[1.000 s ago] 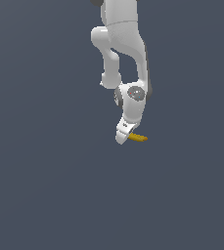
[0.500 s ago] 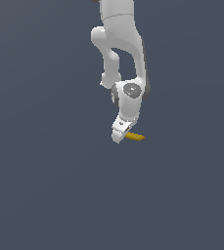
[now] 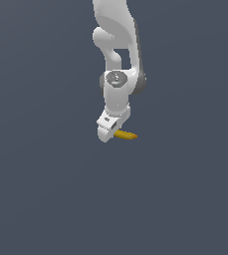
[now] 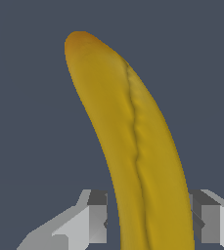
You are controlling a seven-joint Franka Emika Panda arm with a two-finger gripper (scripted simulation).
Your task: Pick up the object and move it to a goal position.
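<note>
Gripping banana, end effector over featureless grey ground, possibly airborne

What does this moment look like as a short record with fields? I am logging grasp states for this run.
arm: one Panda, wrist pointing down
gripper: fingers on either side of the banana, closed on it
banana: yellow, curved, one end sticking out toward the exterior view's right
banana tip: darker, orange-brown
surface: plain grey, nothing else visible
goal marker: none visible
</note>
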